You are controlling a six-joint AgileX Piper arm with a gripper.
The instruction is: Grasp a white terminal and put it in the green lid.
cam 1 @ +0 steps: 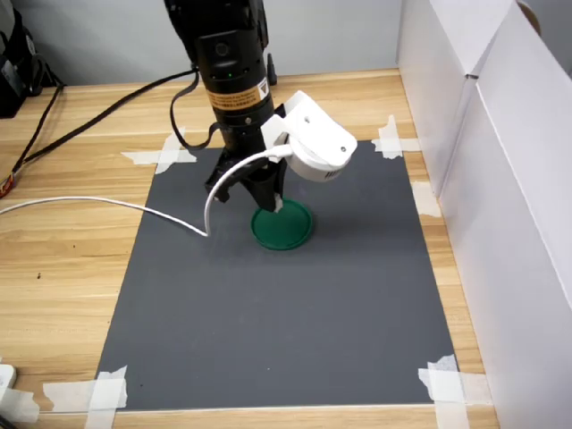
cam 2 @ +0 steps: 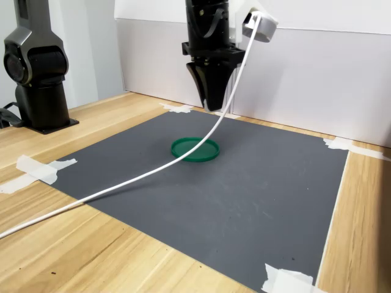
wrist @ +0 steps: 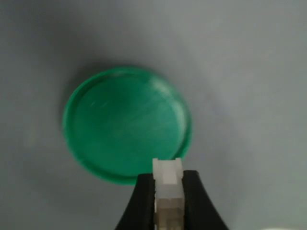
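While we hold our black two-fingered gripper (wrist: 168, 191) above the mat, this is what we see:

Grip: our two black fingers (wrist: 141, 201) are drawn narrow and clamp the tiny white, slightly translucent plastic terminal block (wrist: 167, 179) between them; its pale end sticks out just past the fingertips in the wrist view.

Terminal: it sits in the gap between the fingers, touching both, and is clear of the mat.

Lid: the flat round dark-green plastic lid with a low raised rim (wrist: 125, 123) lies just ahead of the fingertips in the wrist view, its near rim meeting the terminal's tip in that picture. In the second exterior view the lid (cam 2: 194, 149) lies on the mat well below the fingertips (cam 2: 212, 105), apart from them.

Lid contents: nothing lies inside it.

Surface: a dark grey rectangular mat (cam 1: 286, 304), taped at its corners to a pale wooden table (cam 1: 63, 268).

Cable: a white cable (cam 2: 140, 177) trails from the wrist camera across the mat.
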